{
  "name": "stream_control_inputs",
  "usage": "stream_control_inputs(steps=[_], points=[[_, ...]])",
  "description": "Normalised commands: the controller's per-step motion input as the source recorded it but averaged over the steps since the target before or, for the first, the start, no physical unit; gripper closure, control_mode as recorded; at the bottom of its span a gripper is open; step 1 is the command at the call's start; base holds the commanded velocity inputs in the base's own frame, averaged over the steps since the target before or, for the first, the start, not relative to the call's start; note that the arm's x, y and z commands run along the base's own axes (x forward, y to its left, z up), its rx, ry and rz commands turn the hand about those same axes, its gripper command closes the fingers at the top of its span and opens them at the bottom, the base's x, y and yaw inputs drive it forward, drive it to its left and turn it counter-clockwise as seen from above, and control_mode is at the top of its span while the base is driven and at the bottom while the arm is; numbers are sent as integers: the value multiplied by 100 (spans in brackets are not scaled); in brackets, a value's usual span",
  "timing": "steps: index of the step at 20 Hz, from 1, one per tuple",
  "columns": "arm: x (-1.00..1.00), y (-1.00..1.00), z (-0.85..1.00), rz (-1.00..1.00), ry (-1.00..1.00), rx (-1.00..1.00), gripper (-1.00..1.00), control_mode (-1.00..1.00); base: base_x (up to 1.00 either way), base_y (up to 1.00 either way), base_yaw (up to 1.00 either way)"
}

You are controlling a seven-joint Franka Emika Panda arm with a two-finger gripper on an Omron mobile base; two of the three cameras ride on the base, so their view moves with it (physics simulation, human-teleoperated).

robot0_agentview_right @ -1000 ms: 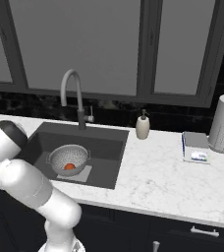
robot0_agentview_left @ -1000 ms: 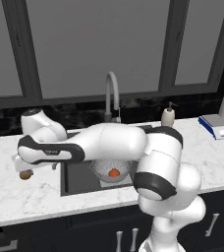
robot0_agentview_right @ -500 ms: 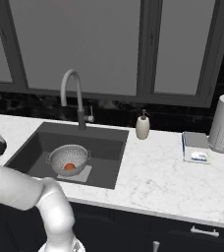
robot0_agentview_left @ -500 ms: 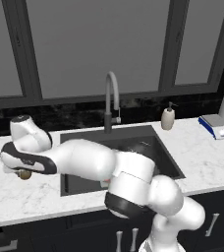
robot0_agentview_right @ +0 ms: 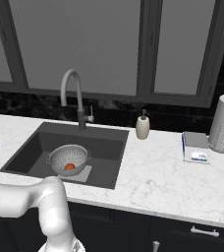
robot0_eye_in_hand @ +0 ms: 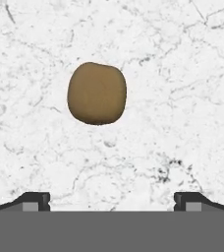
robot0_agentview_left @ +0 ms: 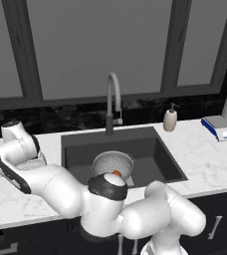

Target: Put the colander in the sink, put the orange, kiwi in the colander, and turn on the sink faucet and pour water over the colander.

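Gripper (robot0_eye_in_hand: 112, 202) gapes over one kiwi (robot0_eye_in_hand: 97, 93) on marble.

Two base cameras look forward and down from behind, left and right, sharing the sink (robot0_agentview_left: 120, 149); the hand camera stares close down at the surface (robot0_eye_in_hand: 182, 74).

colander (robot0_agentview_left: 113, 164) holding orange (robot0_agentview_left: 116, 173) in dark sink (robot0_agentview_left: 150, 154), faucet (robot0_agentview_left: 113, 102) behind, soap dispenser (robot0_agentview_left: 170, 118) to the right
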Motion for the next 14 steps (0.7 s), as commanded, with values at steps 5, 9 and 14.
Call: stream_control_inputs(steps=[5, 9, 14], points=[[15, 3, -42, 0, -1, 0, -100, -100, 0, 0, 0], [17, 2, -7, 0, 0, 0, -100, -100, 0, 0, 0], [34, 12, -10, -1, 0, 0, -100, -100, 0, 0, 0]])
